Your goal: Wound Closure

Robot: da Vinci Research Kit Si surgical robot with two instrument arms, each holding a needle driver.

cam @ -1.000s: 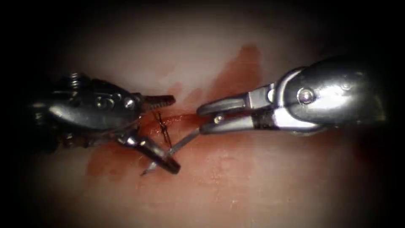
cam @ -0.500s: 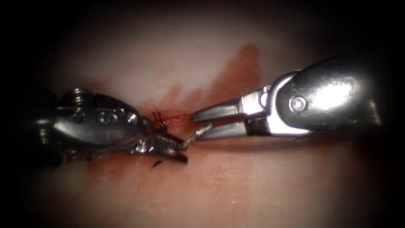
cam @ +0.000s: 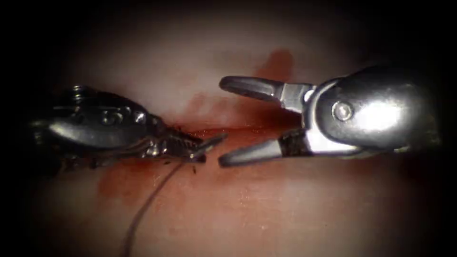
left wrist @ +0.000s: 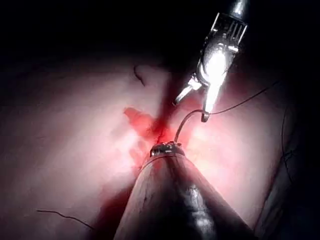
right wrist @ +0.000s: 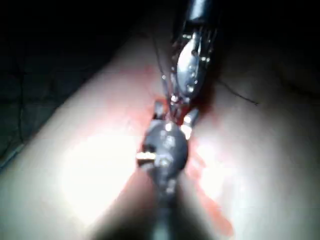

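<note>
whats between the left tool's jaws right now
The left tool has its jaws shut on the needle, whose tip pokes out toward the open right tool. The gripped part is covered.

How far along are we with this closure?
Done: cannot count finished stitches; the cut in the tissue looks unclosed between the tools. In hand: left tool is shut on the needle near one end, clear of tissue, thread trailing. Right tool is open, empty. Left: stitching that stretch.
</note>
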